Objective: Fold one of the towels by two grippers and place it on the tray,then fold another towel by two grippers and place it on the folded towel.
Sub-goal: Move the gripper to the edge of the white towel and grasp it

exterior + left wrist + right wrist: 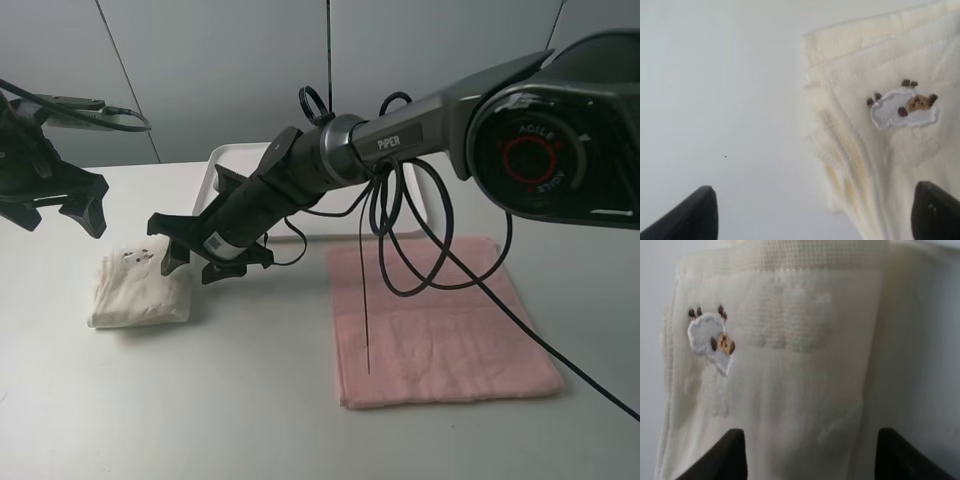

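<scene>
Seen from the high camera, two towels lie on the white table (250,420), and neither is on the tray. One is the cream towel (135,290), folded into a thick small pad at about 9 o'clock on the table. It carries one embroidered mark (137,256), face up. The other is the pink towel (450,330), spread flat in a single layer at about 4 o'clock, well apart from the cream one. One white tray (225,160) sits at 12 o'clock, largely hidden behind the right arm.

Two grippers show. The left gripper (62,220) hangs at the cream towel's 10 o'clock, clear of it, with its fingers spread wide and nothing between them. The right gripper (190,262) reaches across the middle to the cream towel's 2 o'clock corner. Its wrist view shows both fingers (732,455) apart over the cloth; whether they touch it I cannot tell. Black cables (400,240) loop from that arm down over the pink towel.
</scene>
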